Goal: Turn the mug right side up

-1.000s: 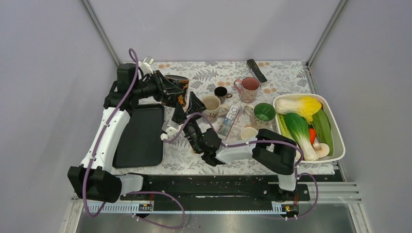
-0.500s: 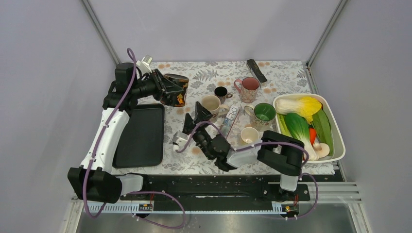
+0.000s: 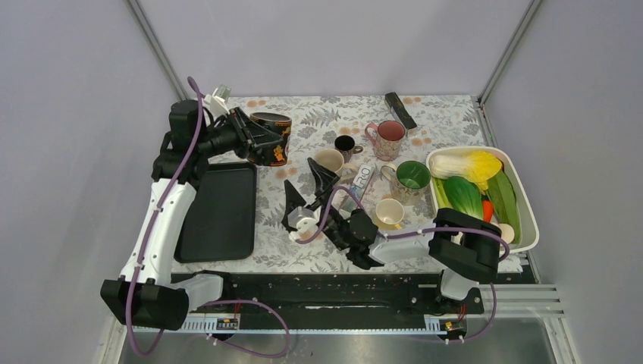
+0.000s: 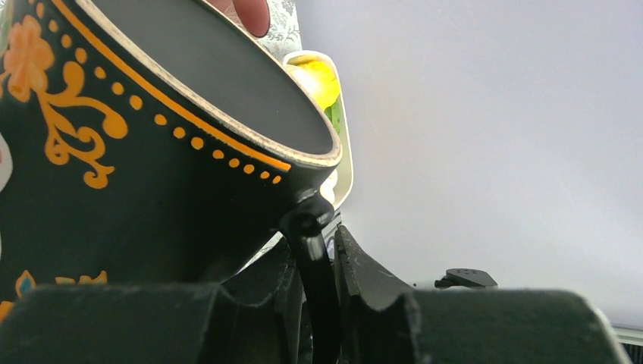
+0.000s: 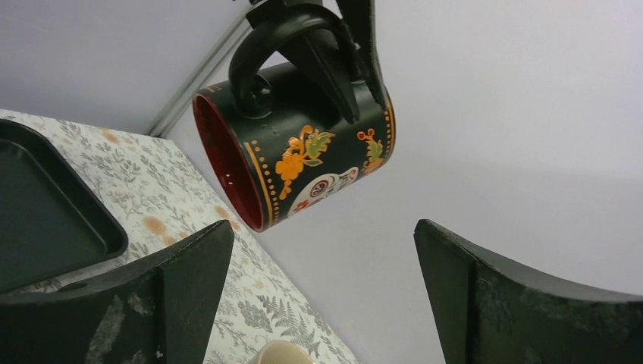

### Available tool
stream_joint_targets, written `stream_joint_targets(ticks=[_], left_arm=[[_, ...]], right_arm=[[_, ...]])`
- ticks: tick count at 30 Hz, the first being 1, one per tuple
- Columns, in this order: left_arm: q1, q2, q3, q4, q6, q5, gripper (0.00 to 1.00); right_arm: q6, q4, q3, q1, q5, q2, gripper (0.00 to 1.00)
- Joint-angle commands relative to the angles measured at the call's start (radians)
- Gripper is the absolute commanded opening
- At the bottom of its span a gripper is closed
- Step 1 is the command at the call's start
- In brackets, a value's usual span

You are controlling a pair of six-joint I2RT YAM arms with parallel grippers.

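One black orange-patterned mug (image 3: 271, 136) hangs above the desk's (image 3: 447, 121) far-left part, upside down, somewhat tilted, long axis nearer upright, mouth down. The left tool (image 3: 256, 139) is clamped on its handle; the right tool (image 3: 307, 186) gapes wide. Five other cups (image 3: 388, 136) and one black tray (image 3: 220, 212) sit below.

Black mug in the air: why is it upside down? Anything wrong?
The black mug hangs upside down, somewhat tilted, above the table, pinched by its handle in the left gripper. That is the only oddity; no spill or damage shows.
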State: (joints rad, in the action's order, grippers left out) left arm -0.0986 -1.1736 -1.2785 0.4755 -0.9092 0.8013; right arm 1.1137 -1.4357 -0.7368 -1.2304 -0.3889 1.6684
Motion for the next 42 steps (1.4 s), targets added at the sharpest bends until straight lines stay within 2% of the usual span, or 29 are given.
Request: stream_joint_targets(ticks=[1, 11, 23, 27, 34, 39, 41, 42], left_arm=[[0.005, 0.067, -0.069, -0.202, -0.025, 0.055, 0.0], [0.004, 0.075, -0.083, -0.238, -0.077, 0.059, 0.0], [0.005, 0.086, -0.069, -0.261, -0.104, 0.081, 0.0], [0.004, 0.087, -0.06, -0.282, -0.122, 0.09, 0.0], [0.004, 0.093, -0.022, -0.316, -0.155, 0.094, 0.0], [0.003, 0.107, 0.038, -0.354, -0.186, 0.091, 0.0], [0.002, 0.106, 0.052, -0.357, -0.188, 0.089, 0.0], [0.002, 0.106, 0.059, -0.358, -0.19, 0.087, 0.0]], right_arm=[[-0.049, -0.054, -0.047, -0.006, 0.074, 0.01, 0.99], [0.099, -0.054, -0.211, -0.006, 0.026, 0.156, 0.99], [0.294, -0.052, -0.444, 0.019, -0.166, 0.307, 0.99], [0.284, -0.052, -0.502, 0.05, -0.223, 0.32, 0.99], [0.271, -0.051, -0.52, 0.061, -0.209, 0.312, 0.99], [0.252, -0.052, -0.536, 0.061, -0.202, 0.299, 0.84], [0.233, -0.053, -0.534, 0.062, -0.204, 0.286, 0.73], [0.223, -0.054, -0.53, 0.062, -0.203, 0.277, 0.64]])
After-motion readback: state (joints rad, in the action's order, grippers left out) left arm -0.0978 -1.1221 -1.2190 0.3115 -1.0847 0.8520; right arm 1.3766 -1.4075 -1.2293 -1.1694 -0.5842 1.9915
